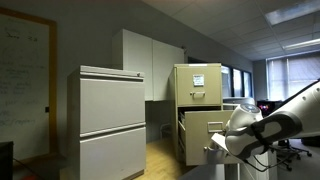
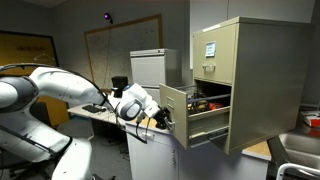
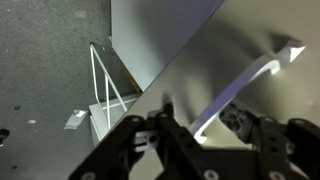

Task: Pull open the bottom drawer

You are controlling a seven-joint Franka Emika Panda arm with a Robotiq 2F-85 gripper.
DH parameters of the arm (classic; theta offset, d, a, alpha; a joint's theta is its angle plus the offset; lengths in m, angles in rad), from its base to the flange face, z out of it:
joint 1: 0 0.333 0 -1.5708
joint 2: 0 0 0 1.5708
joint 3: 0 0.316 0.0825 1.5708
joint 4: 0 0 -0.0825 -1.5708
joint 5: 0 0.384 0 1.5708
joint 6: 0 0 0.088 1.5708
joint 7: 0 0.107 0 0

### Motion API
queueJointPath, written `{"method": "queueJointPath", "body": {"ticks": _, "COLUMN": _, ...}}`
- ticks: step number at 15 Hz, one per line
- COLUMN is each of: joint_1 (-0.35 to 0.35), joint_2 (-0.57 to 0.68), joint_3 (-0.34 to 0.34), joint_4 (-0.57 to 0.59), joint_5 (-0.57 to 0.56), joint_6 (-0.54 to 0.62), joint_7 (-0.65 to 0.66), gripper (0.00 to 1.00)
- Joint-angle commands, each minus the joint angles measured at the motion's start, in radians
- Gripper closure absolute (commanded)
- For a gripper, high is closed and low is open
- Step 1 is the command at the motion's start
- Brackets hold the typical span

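- Both exterior views stand back, facing the tan cabinet (image 1: 197,85) (image 2: 255,70) from different sides (arm (image 1: 275,125) (image 2: 60,90) shared too).
- Wrist view: right up against the bottom drawer (image 3: 185,40).

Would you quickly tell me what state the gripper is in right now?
Gripper: open, fingers apart, with the handle of the bottom drawer between them.

It is an office, shown by the tan filing cabinet (image 1: 197,85), the wide grey cabinet (image 1: 110,120), a whiteboard (image 1: 22,70) on the wall and ceiling light panels (image 1: 295,12).
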Motion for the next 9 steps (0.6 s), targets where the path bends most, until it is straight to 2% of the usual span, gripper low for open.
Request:
{"method": "queueJointPath", "body": {"ticks": 1, "joint_1": -0.043, "joint_2": -0.087, "joint_3": 0.122, "joint_4": 0.002, "joint_5": -0.022, "joint_6": 0.040, "joint_7": 0.168, "gripper": 0.16}}
{"method": "queueJointPath", "body": {"ticks": 2, "joint_1": -0.052, "joint_2": -0.109, "joint_3": 0.149, "joint_4": 0.004, "joint_5": -0.020, "joint_6": 0.067, "joint_7": 0.206, "gripper": 0.05}}
{"method": "queueJointPath", "body": {"ticks": 3, "joint_1": -0.063, "joint_2": -0.131, "joint_3": 0.174, "joint_4": 0.004, "joint_5": -0.020, "joint_6": 0.089, "joint_7": 0.235, "gripper": 0.01}}
{"method": "queueJointPath", "body": {"ticks": 5, "joint_1": -0.081, "joint_2": -0.181, "joint_3": 0.208, "joint_4": 0.006, "joint_5": -0.021, "joint_6": 0.086, "joint_7": 0.262, "gripper": 0.00}}
{"method": "queueJointPath", "body": {"ticks": 9, "joint_1": 0.008, "joint_2": -0.184, "joint_3": 0.154, "joint_4": 0.029, "joint_5": -0.031, "joint_6": -0.101, "joint_7": 0.188, "gripper": 0.00}}
